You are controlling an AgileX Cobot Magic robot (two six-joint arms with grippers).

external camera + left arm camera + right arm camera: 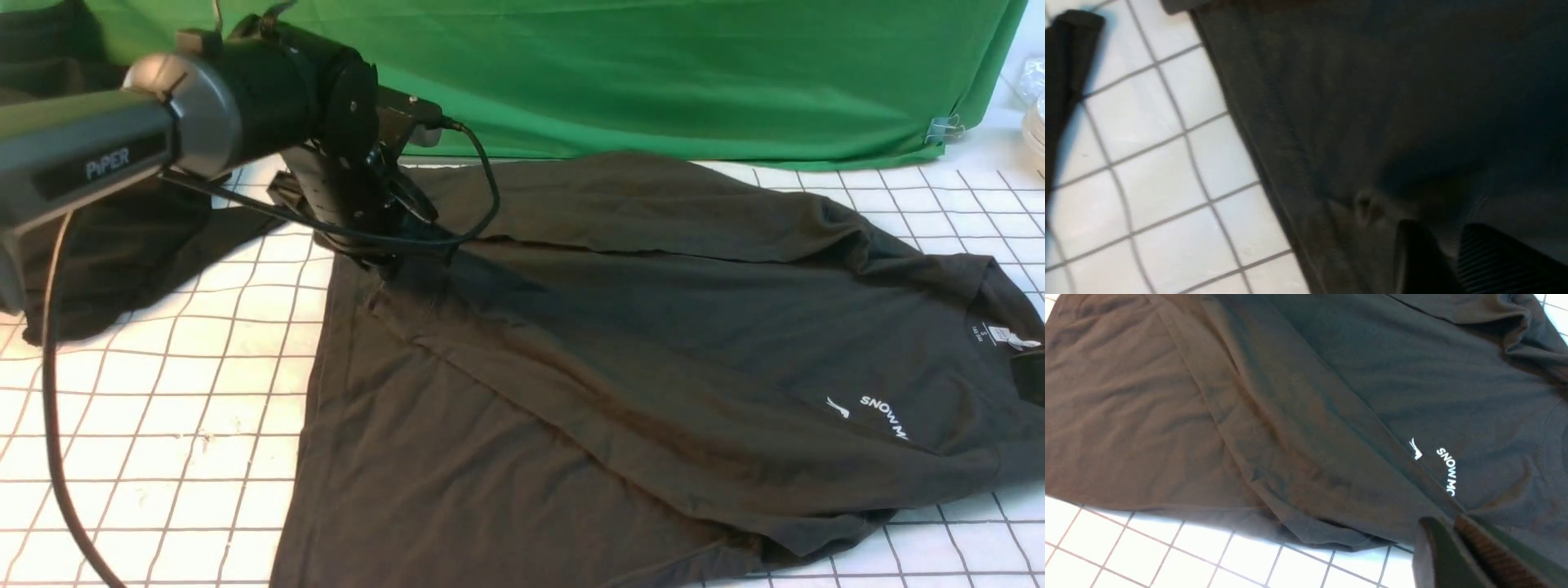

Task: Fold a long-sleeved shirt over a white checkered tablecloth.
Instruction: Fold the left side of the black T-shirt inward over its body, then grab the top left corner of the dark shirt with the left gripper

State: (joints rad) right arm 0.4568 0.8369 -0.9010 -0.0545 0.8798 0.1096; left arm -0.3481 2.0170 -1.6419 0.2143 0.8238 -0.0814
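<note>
The long-sleeved shirt lies spread on the white checkered tablecloth, dark charcoal, with its white logo and neck label at the right. A long fold runs across its body. My left gripper hangs low over the shirt's far left corner. In the left wrist view its jaws stand a little apart over the shirt, and nothing is pinched between them. My right gripper is out of the front view; its jaws are together high above the shirt's fold near the logo.
A smaller plain black garment lies at the far left, beside the left arm. The green backdrop closes off the back, held by a clip. The arm's cable hangs over the front left squares of the tablecloth.
</note>
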